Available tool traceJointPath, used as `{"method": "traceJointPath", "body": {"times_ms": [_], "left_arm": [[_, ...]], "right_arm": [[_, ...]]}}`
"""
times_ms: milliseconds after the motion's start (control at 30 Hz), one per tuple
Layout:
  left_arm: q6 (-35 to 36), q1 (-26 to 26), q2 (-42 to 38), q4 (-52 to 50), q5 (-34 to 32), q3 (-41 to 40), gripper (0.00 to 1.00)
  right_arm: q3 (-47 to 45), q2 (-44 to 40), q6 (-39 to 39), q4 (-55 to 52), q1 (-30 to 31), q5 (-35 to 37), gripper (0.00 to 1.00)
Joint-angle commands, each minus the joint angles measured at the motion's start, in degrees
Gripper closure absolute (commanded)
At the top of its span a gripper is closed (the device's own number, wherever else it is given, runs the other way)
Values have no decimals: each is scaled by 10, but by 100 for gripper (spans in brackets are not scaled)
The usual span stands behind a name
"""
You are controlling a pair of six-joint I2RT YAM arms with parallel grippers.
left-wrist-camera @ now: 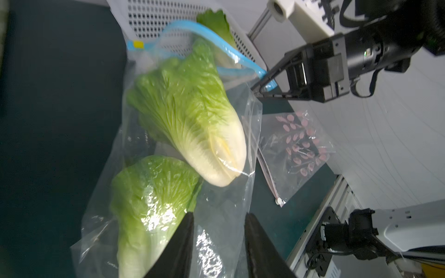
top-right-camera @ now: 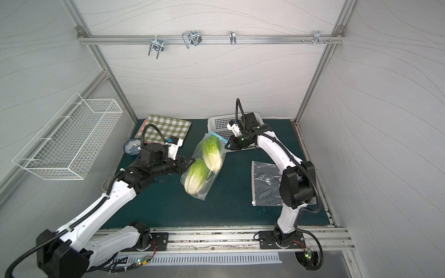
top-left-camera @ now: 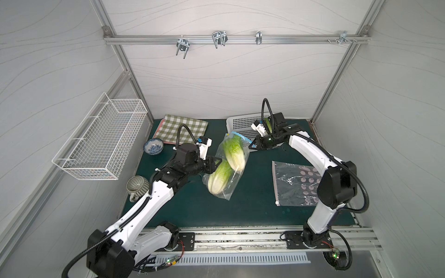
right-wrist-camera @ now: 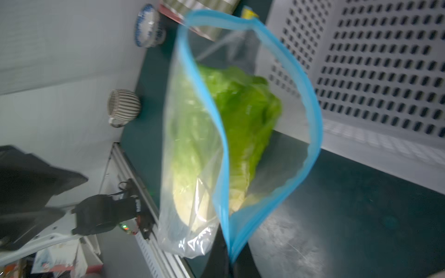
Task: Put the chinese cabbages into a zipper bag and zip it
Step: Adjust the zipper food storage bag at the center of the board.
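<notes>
Left pincer point(left-wrist-camera: 219, 215) half-wide astride zipper bag point(left-wrist-camera: 224, 192), right pincer point(top-left-camera: 252, 146) pinching zip point(right-wrist-camera: 316, 113), chinese cabbages point(top-left-camera: 232, 154) diagonal, stalks nearward

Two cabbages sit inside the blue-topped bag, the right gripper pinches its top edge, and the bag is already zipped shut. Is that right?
No: the zipper bag is not zipped; the right wrist view shows its blue top gaping open. The rest holds: two chinese cabbages sit inside and the right gripper pinches its top edge.
</notes>
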Motion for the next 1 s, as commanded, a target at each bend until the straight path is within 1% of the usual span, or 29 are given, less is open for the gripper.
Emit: {"method": "traceJointPath", "body": {"times_ms": [0,67,100,200,267,333,367,433,500,567,667,733,867,967], "left_arm": [[-4,-19,45,37,0,28,62],[0,-28,70,41,9,41,62],[2,-33,80,42,13,47,62],[14,-48,108,42,18,68,62],[30,-47,123,18,6,94,62],[62,-38,127,-16,-23,131,60],[71,-24,131,-33,-23,153,58],[62,23,152,-64,13,200,56],[31,78,191,-84,88,246,54],[8,105,233,-81,148,274,52],[12,108,291,-86,193,312,47],[-3,111,319,-66,207,324,44],[-22,140,375,-31,237,341,40],[-27,149,417,-12,254,352,38]], "right_arm": [[21,10,-44,-92,-5,103,100],[15,15,-43,-108,-10,148,100],[12,16,-39,-110,-13,156,100],[-1,14,-21,-94,-18,127,100],[-1,11,-6,-78,-18,118,100],[4,10,-1,-71,-17,115,100],[7,10,0,-71,-17,119,100],[12,14,-1,-70,-18,134,100],[14,18,-1,-71,-18,156,100],[15,21,-1,-71,-18,171,100],[19,25,-1,-70,-18,182,100],[24,27,0,-71,-18,182,100],[22,26,2,-68,-18,179,100],[16,24,5,-60,-18,177,100]]}}
